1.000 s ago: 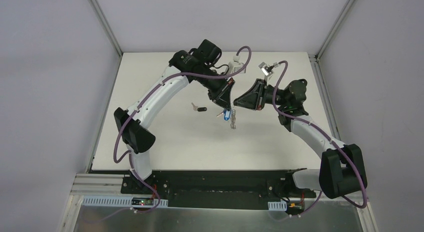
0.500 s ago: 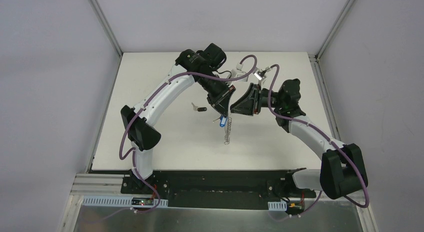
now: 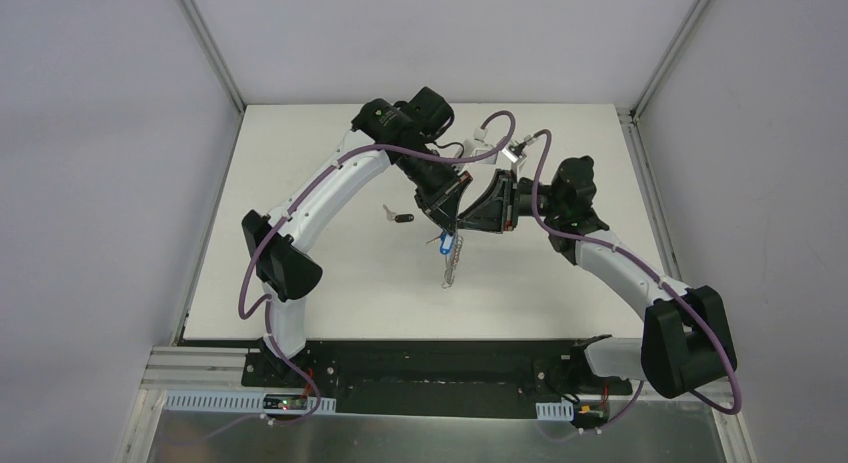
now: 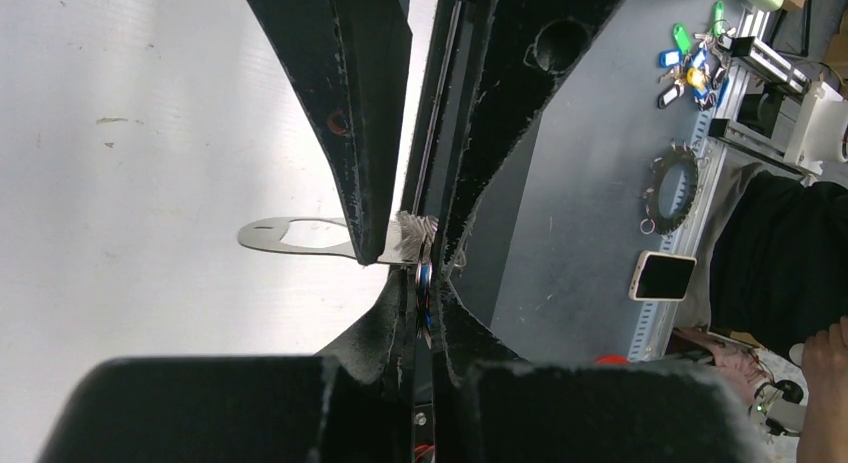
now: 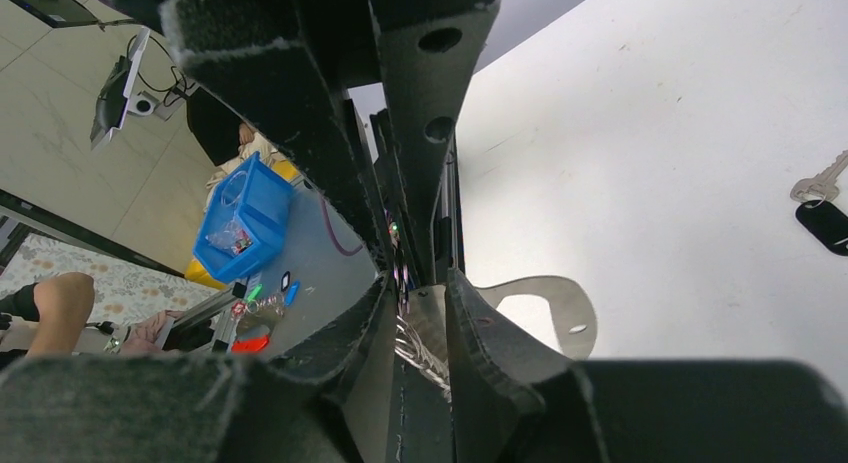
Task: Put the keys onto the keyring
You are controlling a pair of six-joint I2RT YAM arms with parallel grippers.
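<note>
Your left gripper (image 3: 449,221) held the keyring (image 3: 452,267) clamped, hanging down; your right gripper (image 3: 463,226) met it, narrow, grip unclear. The black key (image 3: 402,219) lay crosswise on the table, nearer your left arm.

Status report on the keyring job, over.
Left gripper shut on the keyring, clips dangling. Right gripper at it, grip unclear. Black-headed key loose on the table; nothing in the way.

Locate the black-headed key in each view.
Top external: black-headed key lies on the table, left of the dangling keyring.
Left wrist: not in view.
Right wrist: at the right edge, mid-height.
Shared landmark: the keyring, in all three views.
</note>
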